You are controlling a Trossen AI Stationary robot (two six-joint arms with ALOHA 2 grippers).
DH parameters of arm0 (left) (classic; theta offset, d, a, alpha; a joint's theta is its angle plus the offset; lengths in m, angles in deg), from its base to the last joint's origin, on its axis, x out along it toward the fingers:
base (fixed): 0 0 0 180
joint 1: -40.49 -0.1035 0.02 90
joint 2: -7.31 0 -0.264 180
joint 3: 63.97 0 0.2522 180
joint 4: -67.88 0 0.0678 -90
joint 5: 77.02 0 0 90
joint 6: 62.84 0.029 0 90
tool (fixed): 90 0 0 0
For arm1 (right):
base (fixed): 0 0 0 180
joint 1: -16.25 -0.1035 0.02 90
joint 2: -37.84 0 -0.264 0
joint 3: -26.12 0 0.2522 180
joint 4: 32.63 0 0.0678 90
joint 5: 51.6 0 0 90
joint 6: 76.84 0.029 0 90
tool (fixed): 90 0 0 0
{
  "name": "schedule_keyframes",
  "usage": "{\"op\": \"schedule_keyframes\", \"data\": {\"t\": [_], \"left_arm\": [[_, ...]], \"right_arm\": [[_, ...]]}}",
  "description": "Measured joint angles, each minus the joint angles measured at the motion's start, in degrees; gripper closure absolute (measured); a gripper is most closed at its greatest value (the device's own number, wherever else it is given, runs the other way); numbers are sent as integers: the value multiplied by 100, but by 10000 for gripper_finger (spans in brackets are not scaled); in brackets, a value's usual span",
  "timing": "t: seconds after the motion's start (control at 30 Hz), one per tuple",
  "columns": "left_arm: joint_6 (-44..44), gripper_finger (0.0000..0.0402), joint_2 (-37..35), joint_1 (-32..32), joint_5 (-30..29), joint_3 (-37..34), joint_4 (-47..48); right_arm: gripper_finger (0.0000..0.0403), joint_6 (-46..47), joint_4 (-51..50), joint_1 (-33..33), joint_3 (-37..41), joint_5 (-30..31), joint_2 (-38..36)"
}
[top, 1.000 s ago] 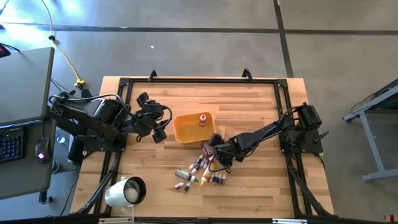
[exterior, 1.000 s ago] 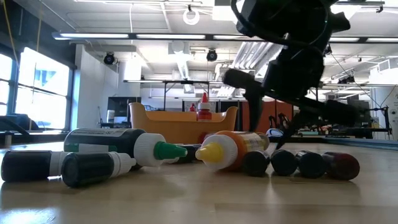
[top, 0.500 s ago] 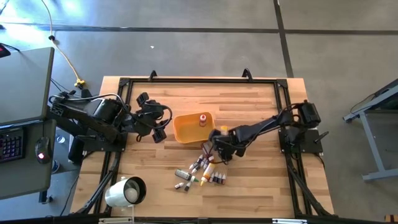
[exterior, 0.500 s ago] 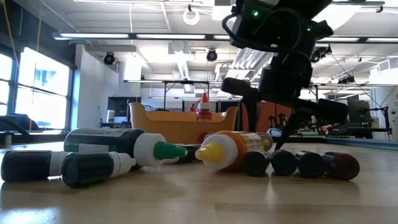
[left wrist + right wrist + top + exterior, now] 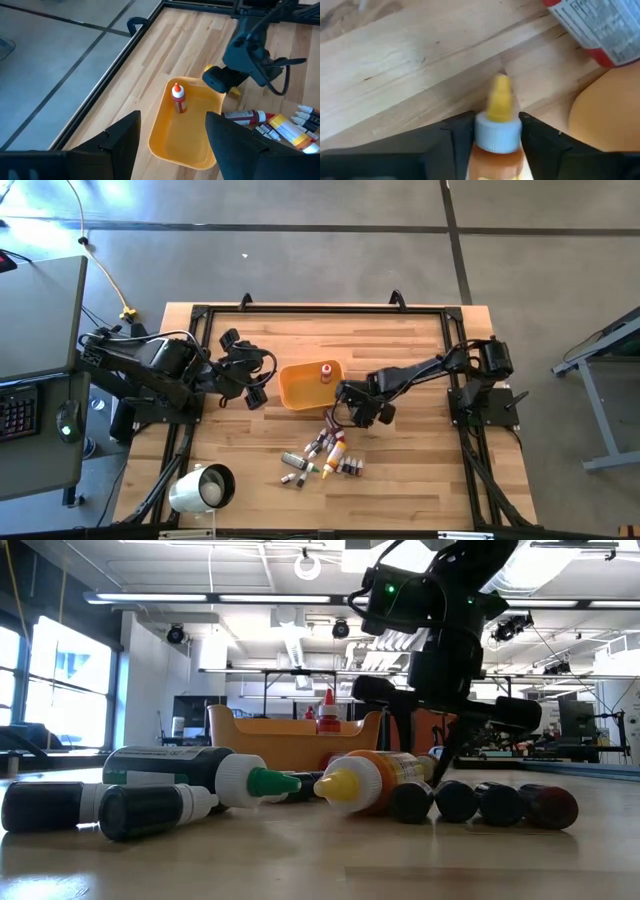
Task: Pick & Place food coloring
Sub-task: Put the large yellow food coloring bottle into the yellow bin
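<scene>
- The right gripper [image 5: 352,406] hangs low over the table just at the tray's four o'clock corner, and its fingers [image 5: 454,137] sit on either side of a small orange bottle [image 5: 496,150] with a white collar and yellow tip; the jaws are closing on it.
- The orange tray [image 5: 296,393] lies near mid-table with one red bottle [image 5: 326,372] standing upright in its two o'clock corner.
- The rest of the food coloring [image 5: 322,456] lies in a loose heap at the tray's five o'clock, near it but apart.
- The left gripper [image 5: 252,386] waits at the tray's nine o'clock, jaws wide apart and empty.
- Risk, as I judge it: the fingers are closing on the bottle close to its collar, so it could swing or slip out on the way to the tray.
- Carried too low, it could strike the tray wall, nudge the tray, or topple the upright red bottle.
</scene>
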Motion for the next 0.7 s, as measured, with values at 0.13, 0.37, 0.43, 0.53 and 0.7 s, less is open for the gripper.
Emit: {"op": "schedule_keyframes", "data": {"t": [0.13, 0.37, 0.43, 0.53, 0.7], "left_arm": [[0, 181, 0, 0, 1, 2, 0], [-2, 181, 0, 0, 2, 2, -2], [-2, 181, 0, 0, 3, 2, -4], [-4, 181, 0, 0, 4, 2, -6], [-18, 181, 4, 0, 7, 2, -48]], "right_arm": [[289, 239, 10, 15, 0, -261, -2], [285, 1067, 132, -128, 2, -133, -3], [278, 1458, 127, -199, 11, -134, -46], [280, 1881, 99, -341, 22, -206, -242], [289, 2492, 192, -592, 20, -209, -840]]}}
